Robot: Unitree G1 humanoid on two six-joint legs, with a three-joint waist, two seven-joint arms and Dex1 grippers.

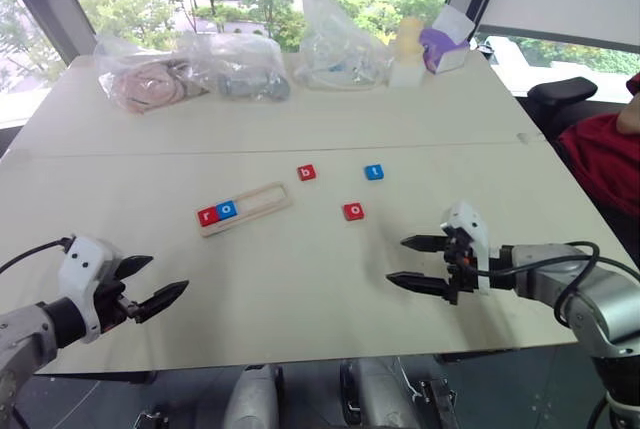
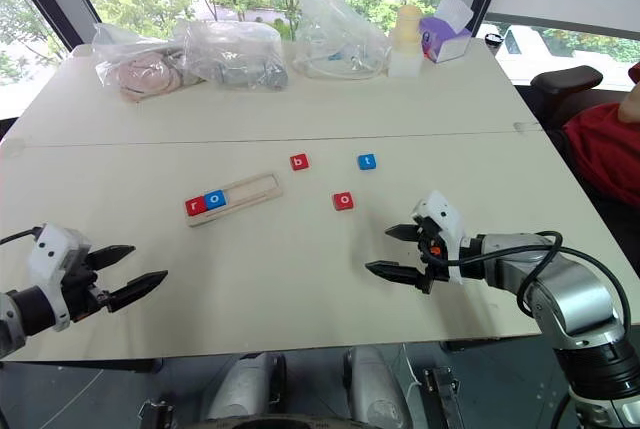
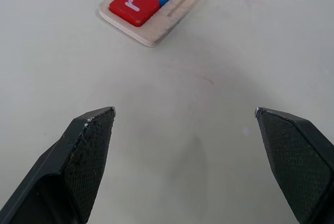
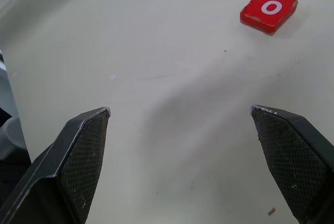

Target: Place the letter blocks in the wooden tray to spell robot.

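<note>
The long light-wood tray [image 1: 245,208] holds the red r tile [image 1: 208,215] and blue o tile [image 1: 227,209] at its near end. Next comes the small red square b tile [image 1: 306,172], lying ahead and left of the right claw [image 1: 415,261], which is nearer than the left claw [image 1: 152,283]. Both claws are spread and empty.

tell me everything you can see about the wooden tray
The tray is a long, narrow frame of light wood with rounded corners and a raised rim. It lies flat on the table, set at a slant. At its end nearer the left gripper sit a red r block and a blue o block, side by side and touching. The rest of the slot is empty. Neither gripper touches it.
</note>
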